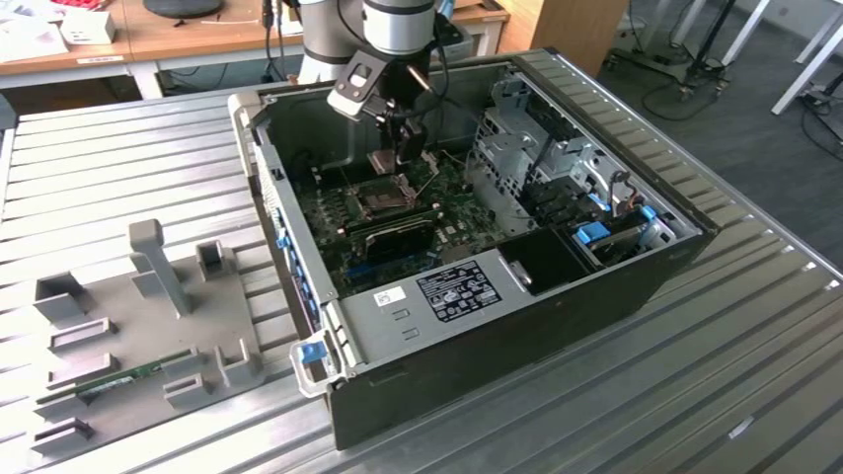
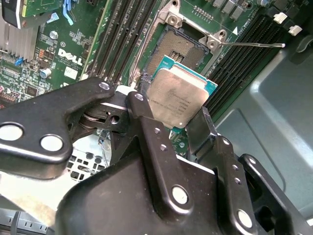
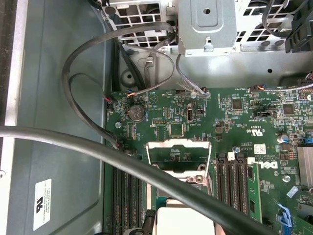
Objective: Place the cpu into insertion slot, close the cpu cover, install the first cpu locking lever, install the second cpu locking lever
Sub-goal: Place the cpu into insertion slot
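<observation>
My gripper (image 1: 399, 156) hangs inside the open computer case (image 1: 527, 326), just above the green board. In the second wrist view the gripper (image 2: 173, 115) is shut on the cpu (image 2: 178, 97), a flat square chip with a silvery-tan face, held by two opposite edges and tilted. The insertion slot (image 2: 178, 48) lies open right beyond the chip, its dark centre bare. From the exterior view the slot (image 1: 379, 200) sits below the fingers. The cpu cover (image 3: 178, 155) stands raised, a thin silvery frame, with the cpu (image 3: 185, 223) in front of it. A thin wire locking lever (image 2: 254, 45) juts out beside the slot.
Long black memory slots (image 2: 122, 39) flank the socket on both sides. A thick black cable (image 3: 98, 147) crosses in front of the first wrist camera. A metal drive cage (image 1: 527, 138) rises at the exterior view's right of the board. A grey fixture plate (image 1: 145, 326) lies outside the case.
</observation>
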